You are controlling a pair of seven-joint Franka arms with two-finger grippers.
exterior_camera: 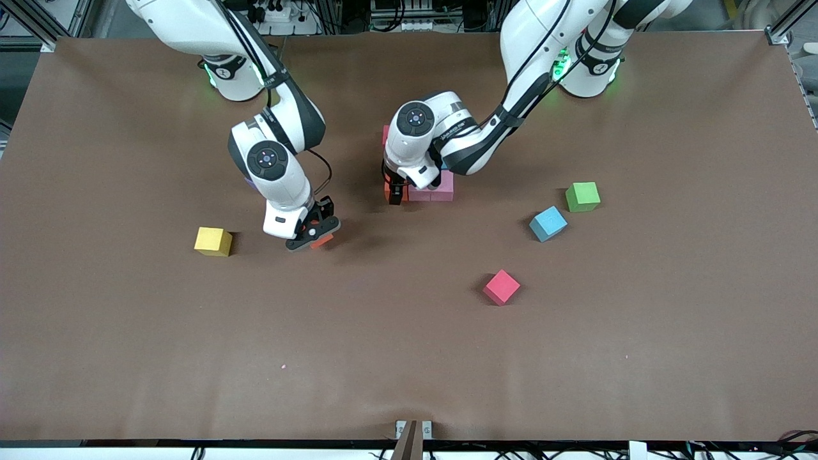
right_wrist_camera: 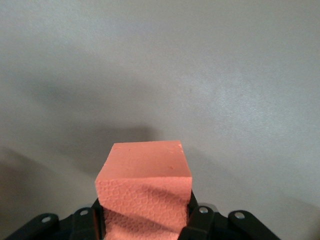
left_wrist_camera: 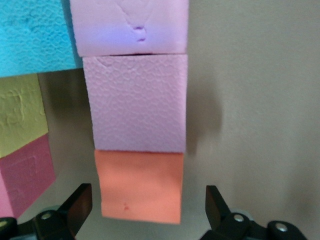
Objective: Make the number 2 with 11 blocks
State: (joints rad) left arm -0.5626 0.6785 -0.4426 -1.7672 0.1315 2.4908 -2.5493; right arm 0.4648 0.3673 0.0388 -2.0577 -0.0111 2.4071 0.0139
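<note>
We see the number 2 (exterior_camera: 429, 189) partly built, our left end effector (exterior_camera: 396, 193) open over its orange block (left_wrist_camera: 140, 186), our right end effector (exterior_camera: 314, 232) gripping another orange cube (right_wrist_camera: 145, 192), while yellow (exterior_camera: 213, 241), blue (exterior_camera: 548, 223) and red (exterior_camera: 501, 287) cubes lie loose around that digit.

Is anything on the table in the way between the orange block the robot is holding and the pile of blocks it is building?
Nothing visible is. The right gripper is shut on the orange block, and only bare table lies between it and the part-built number 2. The open left gripper hangs over that figure's nearest orange cube.
</note>
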